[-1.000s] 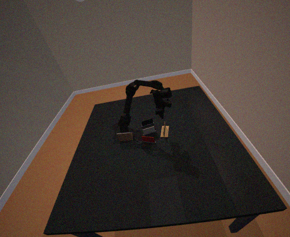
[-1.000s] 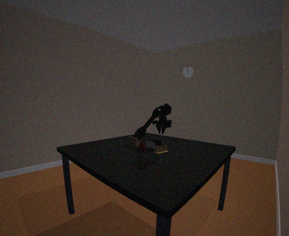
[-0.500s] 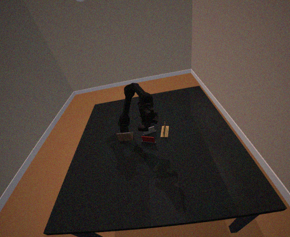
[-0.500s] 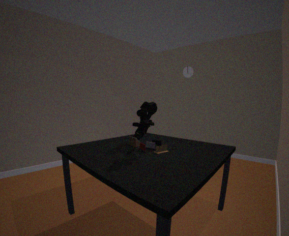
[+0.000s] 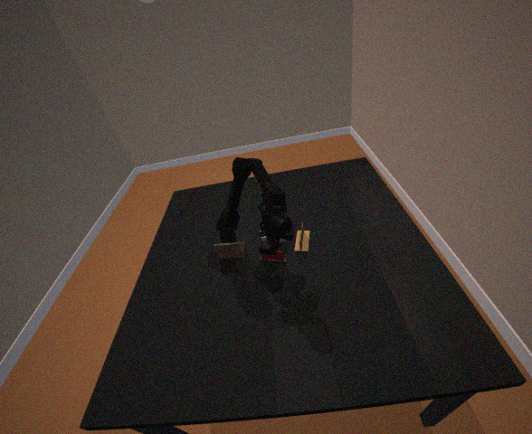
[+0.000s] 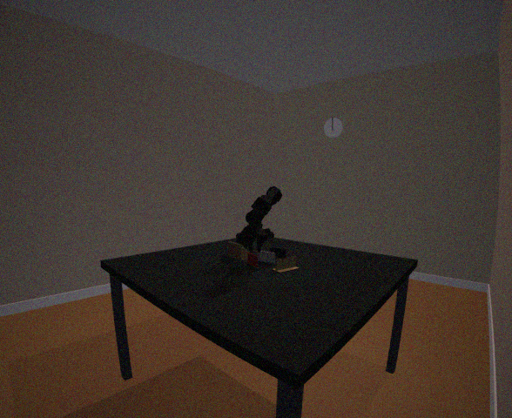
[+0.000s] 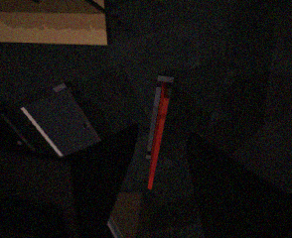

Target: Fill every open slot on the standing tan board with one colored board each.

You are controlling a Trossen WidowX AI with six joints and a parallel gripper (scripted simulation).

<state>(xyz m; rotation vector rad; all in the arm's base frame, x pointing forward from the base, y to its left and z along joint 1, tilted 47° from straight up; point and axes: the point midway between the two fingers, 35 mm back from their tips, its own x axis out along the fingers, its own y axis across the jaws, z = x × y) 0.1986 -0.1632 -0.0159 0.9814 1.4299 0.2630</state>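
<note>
Our black parallel-jaw gripper hangs over upright red board, its 2 fingers partway open, nothing gripped. Grey board stands near red one. We see standing tan board on pale wooden base, apart from gripper.

Bare room, type unclear. Plain walls, orange-brown floor, black desk mid-frame; round wall clock, upper right of the exterior view.
</note>
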